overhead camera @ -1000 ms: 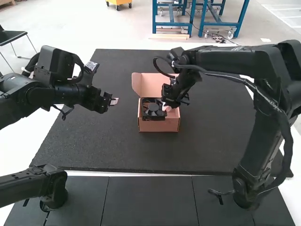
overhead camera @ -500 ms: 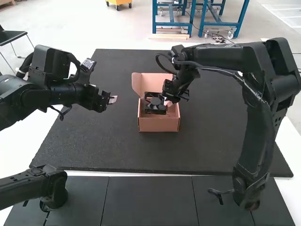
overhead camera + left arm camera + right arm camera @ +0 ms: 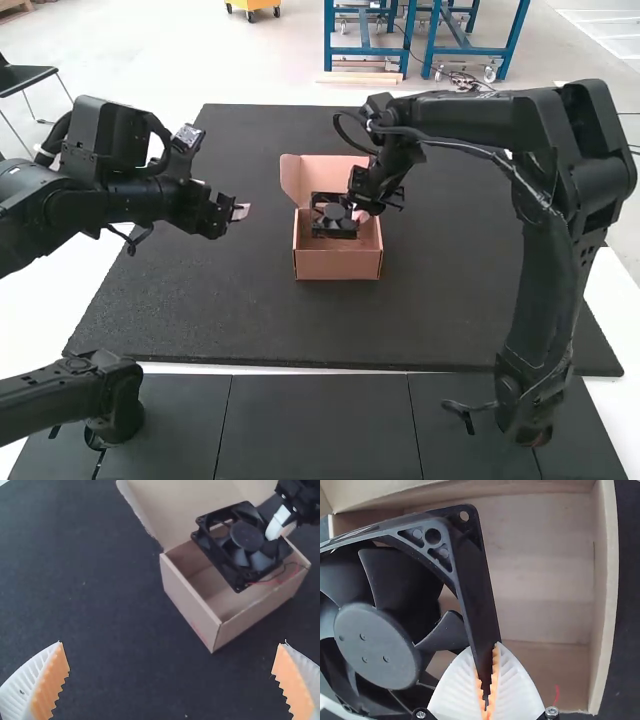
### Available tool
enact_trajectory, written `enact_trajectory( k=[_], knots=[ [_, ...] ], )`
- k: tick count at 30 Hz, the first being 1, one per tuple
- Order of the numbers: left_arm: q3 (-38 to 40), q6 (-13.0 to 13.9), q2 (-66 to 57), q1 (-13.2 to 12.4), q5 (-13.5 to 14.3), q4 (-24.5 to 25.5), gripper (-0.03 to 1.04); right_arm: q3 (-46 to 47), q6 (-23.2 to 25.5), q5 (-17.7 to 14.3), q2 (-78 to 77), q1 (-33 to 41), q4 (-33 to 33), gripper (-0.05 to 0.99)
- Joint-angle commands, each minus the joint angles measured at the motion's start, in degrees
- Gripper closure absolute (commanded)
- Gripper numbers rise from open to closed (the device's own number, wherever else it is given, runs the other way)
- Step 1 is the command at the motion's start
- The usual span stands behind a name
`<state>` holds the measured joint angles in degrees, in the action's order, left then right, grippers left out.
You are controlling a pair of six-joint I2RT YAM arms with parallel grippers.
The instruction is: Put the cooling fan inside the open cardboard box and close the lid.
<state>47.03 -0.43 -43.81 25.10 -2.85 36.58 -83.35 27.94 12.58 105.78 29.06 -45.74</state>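
- I see a black, grainy mat (image 3: 250, 310) lying flat across the middle of the high view. Its speckled surface also shows in the left half of the left wrist view.
- The white tabletop (image 3: 50, 320) shows as bare strips past the mat's left and right edges.
- Dark, smooth panels (image 3: 320, 430) run along the bottom of the frame, with thin seams between them.

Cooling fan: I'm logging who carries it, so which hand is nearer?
Right. The right hand grips the cooling fan by its frame edge over the open cardboard box; the left hand hangs open above the mat, apart from the box.
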Motion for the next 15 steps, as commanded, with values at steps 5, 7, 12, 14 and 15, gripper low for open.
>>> enact_trajectory(
  k=[5, 7, 12, 14, 15],
  knots=[
    [2.02, 0.60, 1.19, -0.14, -0.40, -0.81, 0.05, -1.11, -2.02, -0.80, 1.80, -0.76, 0.21, 0.96],
    [2.02, 0.51, 1.36, -0.14, -0.40, -0.89, 0.05, -0.94, -2.10, -0.89, 2.07, -0.76, 0.12, 0.96],
    [2.02, 0.51, 1.80, -0.23, -0.40, -0.98, 0.05, -0.67, -3.07, -1.86, 2.86, -0.76, 0.21, 0.96],
    [2.02, 0.51, 1.80, -0.23, -0.40, -1.07, 0.05, -0.50, -3.42, -1.94, 3.12, -0.85, 0.21, 0.96],
    [2.02, 0.43, 1.80, -0.23, -0.40, -1.16, 0.05, -0.50, -3.51, -2.03, 3.21, -0.76, 0.21, 0.96]
  ],
)
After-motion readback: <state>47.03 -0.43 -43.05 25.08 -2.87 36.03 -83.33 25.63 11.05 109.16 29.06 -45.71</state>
